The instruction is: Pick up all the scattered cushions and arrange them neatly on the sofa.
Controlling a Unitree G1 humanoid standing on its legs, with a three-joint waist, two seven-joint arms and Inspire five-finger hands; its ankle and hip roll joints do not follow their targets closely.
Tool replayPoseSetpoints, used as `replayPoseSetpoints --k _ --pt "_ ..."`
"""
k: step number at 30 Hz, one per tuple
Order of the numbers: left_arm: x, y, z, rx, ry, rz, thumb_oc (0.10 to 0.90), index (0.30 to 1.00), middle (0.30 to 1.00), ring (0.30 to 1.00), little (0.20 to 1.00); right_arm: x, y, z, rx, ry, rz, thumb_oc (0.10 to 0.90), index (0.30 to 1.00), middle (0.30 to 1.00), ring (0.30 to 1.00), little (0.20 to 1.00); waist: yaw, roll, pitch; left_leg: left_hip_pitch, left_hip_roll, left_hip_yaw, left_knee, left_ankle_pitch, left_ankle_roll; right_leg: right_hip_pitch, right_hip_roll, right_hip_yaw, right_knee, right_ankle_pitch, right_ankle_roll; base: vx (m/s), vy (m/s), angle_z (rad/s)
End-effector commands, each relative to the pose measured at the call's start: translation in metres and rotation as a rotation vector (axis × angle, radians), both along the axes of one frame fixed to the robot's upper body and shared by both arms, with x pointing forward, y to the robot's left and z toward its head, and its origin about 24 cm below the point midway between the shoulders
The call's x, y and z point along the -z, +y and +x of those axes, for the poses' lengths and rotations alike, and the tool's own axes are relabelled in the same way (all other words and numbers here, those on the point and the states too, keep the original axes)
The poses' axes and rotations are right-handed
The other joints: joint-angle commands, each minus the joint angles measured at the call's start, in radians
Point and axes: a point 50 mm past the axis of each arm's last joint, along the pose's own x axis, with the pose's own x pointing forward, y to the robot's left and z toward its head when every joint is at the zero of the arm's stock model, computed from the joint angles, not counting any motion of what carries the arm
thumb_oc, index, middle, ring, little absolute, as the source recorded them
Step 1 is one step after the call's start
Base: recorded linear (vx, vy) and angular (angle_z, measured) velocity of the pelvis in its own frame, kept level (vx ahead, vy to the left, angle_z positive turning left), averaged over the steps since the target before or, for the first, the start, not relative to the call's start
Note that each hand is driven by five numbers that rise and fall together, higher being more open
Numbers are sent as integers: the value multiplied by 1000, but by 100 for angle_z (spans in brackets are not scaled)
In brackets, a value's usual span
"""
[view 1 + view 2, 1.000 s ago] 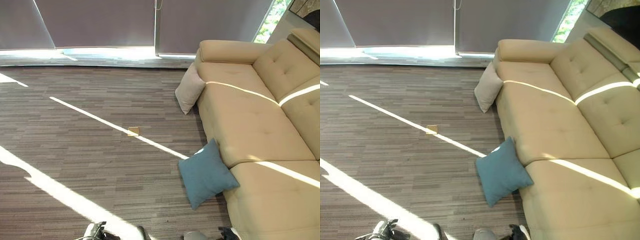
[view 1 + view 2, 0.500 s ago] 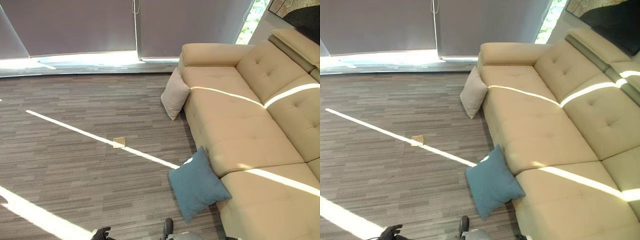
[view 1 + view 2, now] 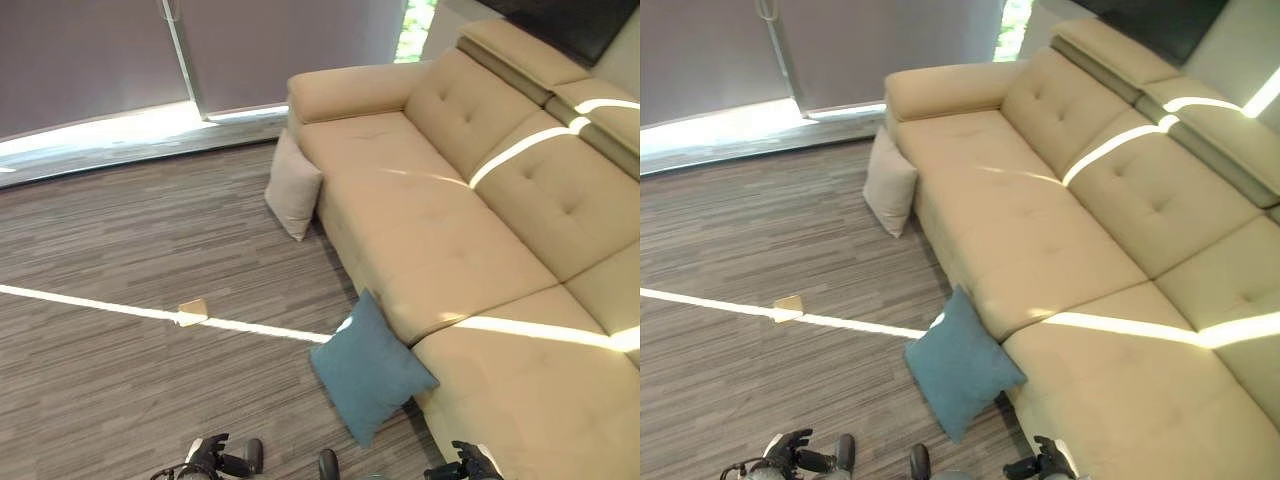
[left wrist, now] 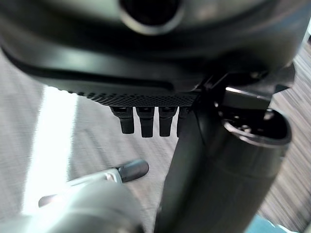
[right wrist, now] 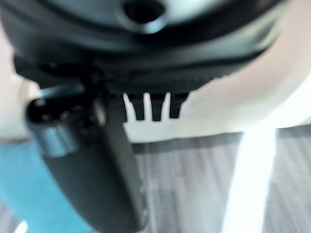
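No writing shows anywhere. Both hands hang loosely spread, holding nothing: left hand (image 3: 205,458), right hand (image 3: 470,465) beside the teal cushion (image 3: 368,366) leaning against the beige sofa (image 3: 450,220); the beige cushion (image 3: 293,186) lies well beyond.

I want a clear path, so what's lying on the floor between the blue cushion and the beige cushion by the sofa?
Nothing: in the left eye view, bare striped floor runs along the sofa front between the blue cushion and the beige cushion.

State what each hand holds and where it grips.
Nothing is held. Left hand and right hand are open; both cushions lie on the floor against the sofa.
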Motion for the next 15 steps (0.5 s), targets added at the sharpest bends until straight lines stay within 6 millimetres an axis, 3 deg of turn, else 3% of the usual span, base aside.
replayPoseSetpoints --k 1,5,7,8,9,13,15 --pt "-6 26 -6 1 2 80 800 900 900 900 900 1 6 2 -13 -11 4 800 900 900 900 900 9 -31 -21 19 -43 92 64 -87 40 -113 -113 40 231 -106 136 81 163 -96" --pt "-12 40 0 -9 -21 120 800 900 900 900 900 0 16 16 -57 -37 18 800 900 900 900 900 20 -28 -7 70 -34 199 36 -98 65 -195 -135 -18 322 -55 167 52 203 -97" --pt "-12 43 -3 -25 -16 123 800 900 900 900 900 -1 19 19 -76 -45 21 800 900 900 900 900 31 -23 -12 102 -34 248 14 -104 67 -203 -153 -121 308 -55 158 93 215 -107" --pt "-12 44 -8 -35 -7 118 800 900 900 900 900 -1 18 19 -84 -40 15 800 900 900 900 900 35 -21 -24 130 -42 283 -6 -106 67 -192 -142 -204 262 -63 151 101 155 -106" --pt "-11 44 -8 -35 -7 118 800 900 900 900 900 -1 18 19 -84 -40 15 800 900 900 900 900 35 -21 -23 132 -41 283 -7 -106 67 -190 -142 -204 261 -63 151 89 127 -117" --pt "-9 40 -12 -47 4 98 800 900 900 900 900 0 14 14 -93 -15 -4 800 900 900 900 900 53 -22 -41 181 -61 353 -11 -135 65 -169 -126 -403 184 -75 124 116 43 -64" --pt "-9 38 -10 -32 0 93 800 900 900 900 900 1 12 8 -70 -5 4 800 900 900 900 900 34 -29 -44 178 -69 350 34 -153 64 -147 -104 -341 154 -80 121 93 -38 -47"
